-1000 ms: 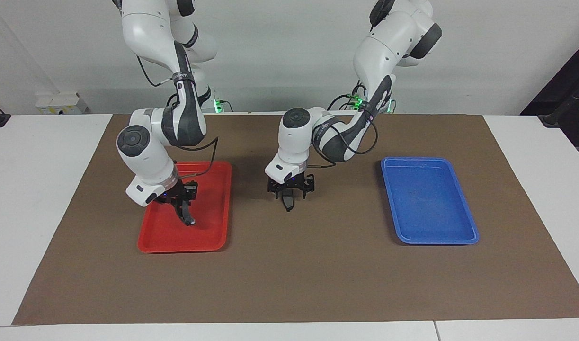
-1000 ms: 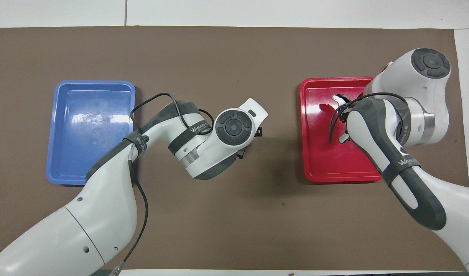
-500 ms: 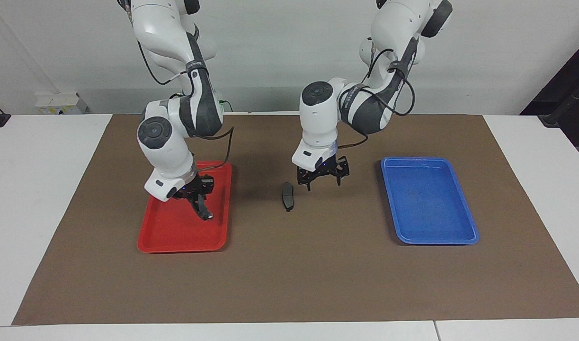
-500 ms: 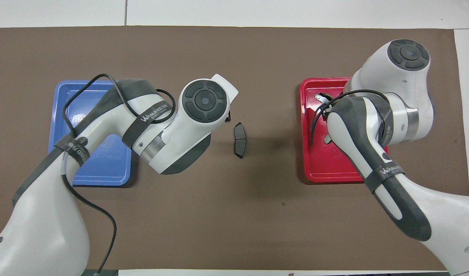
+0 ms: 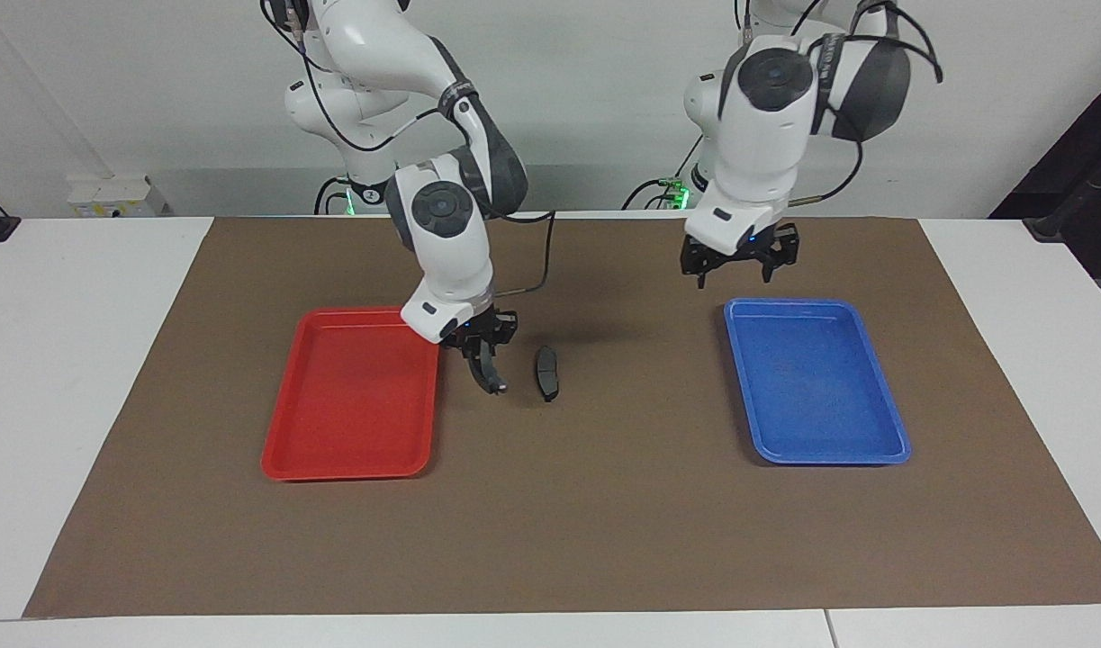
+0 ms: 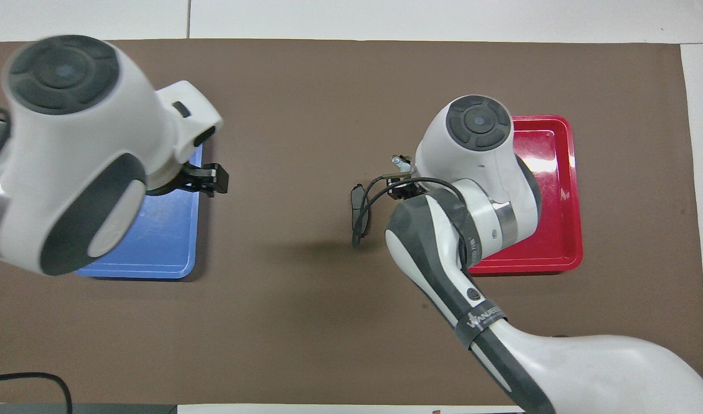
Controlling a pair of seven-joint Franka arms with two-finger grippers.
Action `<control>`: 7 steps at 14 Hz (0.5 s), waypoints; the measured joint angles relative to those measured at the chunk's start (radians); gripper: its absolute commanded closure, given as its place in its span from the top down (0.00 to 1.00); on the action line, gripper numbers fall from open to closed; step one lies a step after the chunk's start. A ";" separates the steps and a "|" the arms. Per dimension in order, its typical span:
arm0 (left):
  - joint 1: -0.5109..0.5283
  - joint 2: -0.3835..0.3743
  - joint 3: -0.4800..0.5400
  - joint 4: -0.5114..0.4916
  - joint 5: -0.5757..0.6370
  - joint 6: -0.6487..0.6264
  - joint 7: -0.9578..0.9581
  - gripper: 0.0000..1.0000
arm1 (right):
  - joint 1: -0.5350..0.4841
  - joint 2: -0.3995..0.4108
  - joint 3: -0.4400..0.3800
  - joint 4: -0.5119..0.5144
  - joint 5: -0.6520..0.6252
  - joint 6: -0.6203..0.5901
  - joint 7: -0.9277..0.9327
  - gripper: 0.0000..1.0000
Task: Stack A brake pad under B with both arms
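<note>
The A brake pad, short, flat and dark grey, lies on the brown mat between the two trays; it also shows in the overhead view, partly crossed by a cable. My right gripper is shut on B, the curved black pad, which hangs from it just above the mat, beside A on the red tray's side. B's silvery end peeks out from under the wrist. My left gripper is open and empty, raised over the mat at the blue tray's inner edge.
The red tray lies empty toward the right arm's end and the blue tray lies empty toward the left arm's end. The brown mat covers the white table.
My left gripper rose and drew back toward the blue tray. My right gripper carried B out of the red tray to the mat beside A.
</note>
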 measured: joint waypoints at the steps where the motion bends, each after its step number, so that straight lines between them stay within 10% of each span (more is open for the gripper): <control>1: 0.000 -0.032 0.066 0.000 -0.023 -0.025 0.072 1.00 | 0.021 0.013 0.000 0.000 0.002 0.017 0.013 0.00; 7: -0.002 -0.122 0.290 -0.008 -0.116 -0.052 0.273 1.00 | 0.066 0.090 0.001 -0.001 0.015 0.102 0.047 0.00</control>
